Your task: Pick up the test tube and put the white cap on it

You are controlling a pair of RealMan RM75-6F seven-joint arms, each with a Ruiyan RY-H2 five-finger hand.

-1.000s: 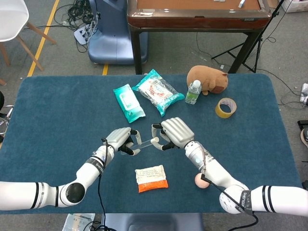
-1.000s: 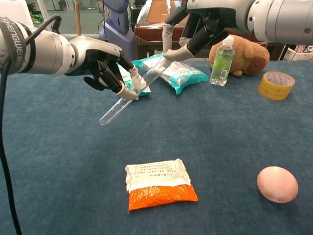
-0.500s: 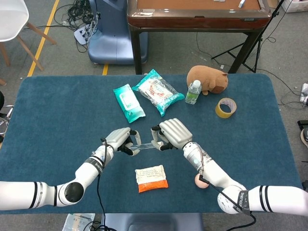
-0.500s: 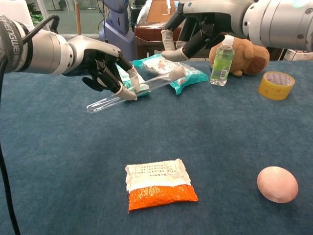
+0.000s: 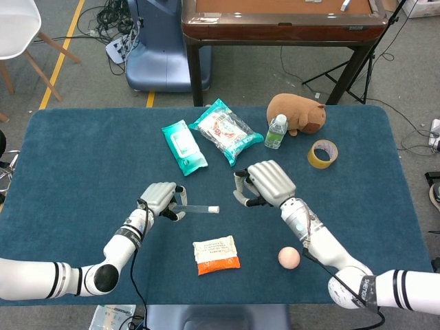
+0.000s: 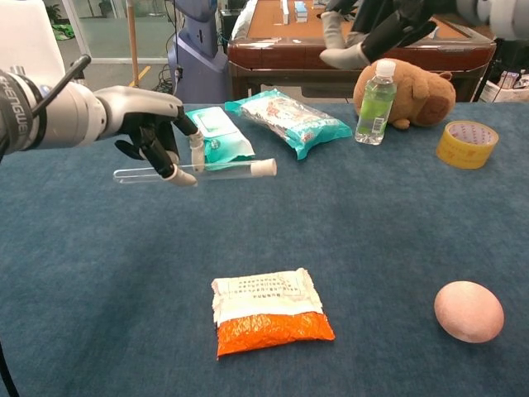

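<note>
Cap seated on tube, pinched mid-frame by left hand; right hand empty, fingers loosely curled. Seemingly done.

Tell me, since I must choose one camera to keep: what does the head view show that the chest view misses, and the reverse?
Only the head view shows the whole right hand, open and apart from the tube, plus the white chair. Only the chest view shows the tube level above the table. Both show the left hand holding the capped test tube, the orange packet and the egg.
</note>
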